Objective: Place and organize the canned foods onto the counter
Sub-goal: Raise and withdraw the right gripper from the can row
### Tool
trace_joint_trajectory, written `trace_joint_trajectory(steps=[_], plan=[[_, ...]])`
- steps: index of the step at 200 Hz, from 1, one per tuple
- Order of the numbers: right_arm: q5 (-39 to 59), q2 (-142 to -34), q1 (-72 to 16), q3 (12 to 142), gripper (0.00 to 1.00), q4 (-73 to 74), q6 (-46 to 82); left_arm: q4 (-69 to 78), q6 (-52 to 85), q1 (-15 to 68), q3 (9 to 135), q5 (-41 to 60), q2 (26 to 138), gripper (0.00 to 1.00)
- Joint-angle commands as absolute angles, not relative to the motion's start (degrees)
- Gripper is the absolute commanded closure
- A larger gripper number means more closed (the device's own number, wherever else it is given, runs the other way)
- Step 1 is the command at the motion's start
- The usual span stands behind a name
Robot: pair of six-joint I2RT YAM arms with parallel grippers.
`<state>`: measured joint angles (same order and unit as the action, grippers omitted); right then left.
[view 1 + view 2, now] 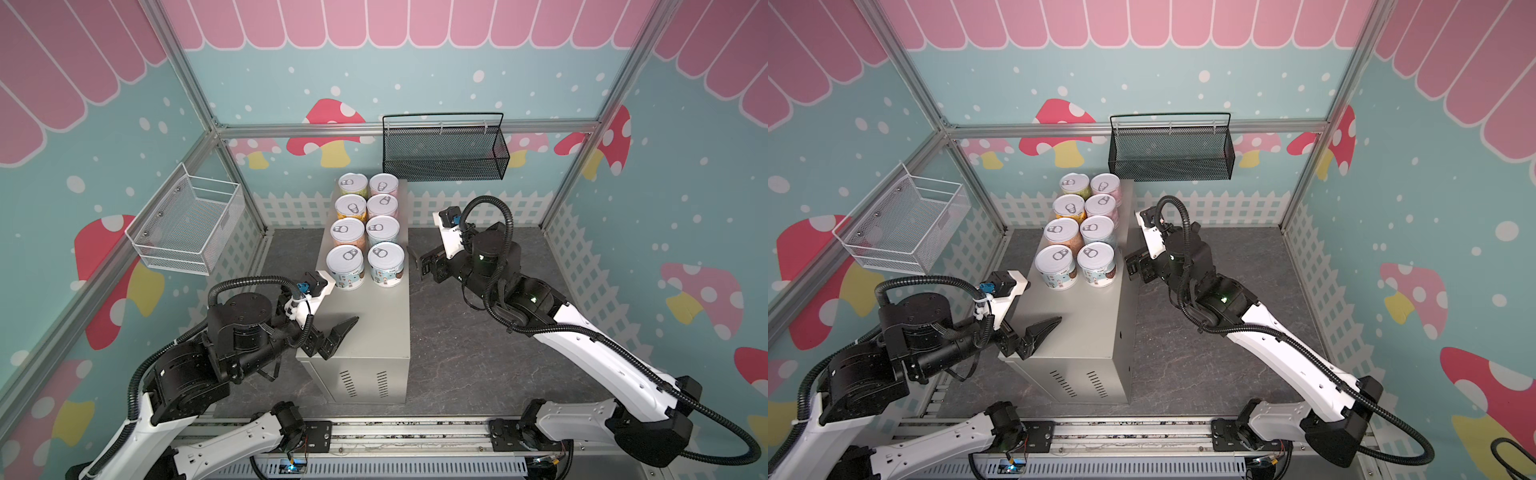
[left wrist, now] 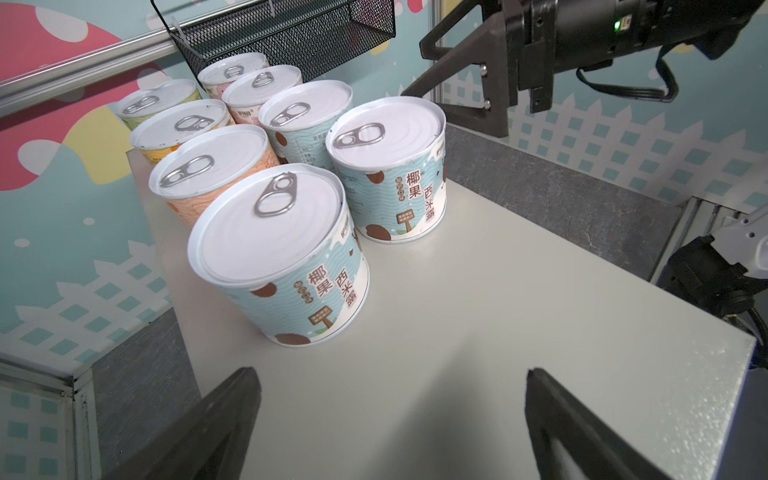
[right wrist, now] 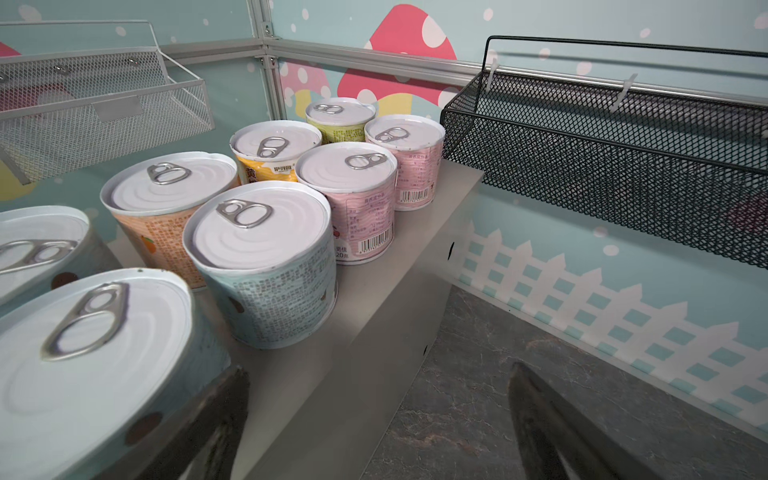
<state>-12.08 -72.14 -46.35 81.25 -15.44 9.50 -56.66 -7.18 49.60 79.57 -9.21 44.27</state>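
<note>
Right, eight round pastel-labelled cans (image 1: 382, 227) stand two-abreast on the far half of the long beige-grey metal counter (image 1: 374, 324); my left gripper (image 1: 338, 338) and right gripper (image 3: 378, 372) gape wide, empty

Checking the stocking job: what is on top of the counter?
Eight upright canned foods in two rows on the counter, toward its far end. Rear cans' labels are mostly hidden.

Left gripper (image 2: 390, 399) and right gripper (image 3: 378, 374), jaws wide apart (both empty), both arms forward.
</note>
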Motion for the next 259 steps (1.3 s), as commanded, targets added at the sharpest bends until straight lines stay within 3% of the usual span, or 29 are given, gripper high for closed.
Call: trace_joint_trajectory(steps=[1, 259], plan=[[-7.93, -71.67, -45.88, 80.79, 0.03, -13.23, 8.35, -56.07, -8.66, 49.38, 79.26, -9.31, 43.53, 0.0], [-2.77, -71.94, -45.88, 80.01, 0.03, -13.14, 8.96, -55.82, -8.61, 49.39, 79.27, -9.05, 44.21, 0.0]])
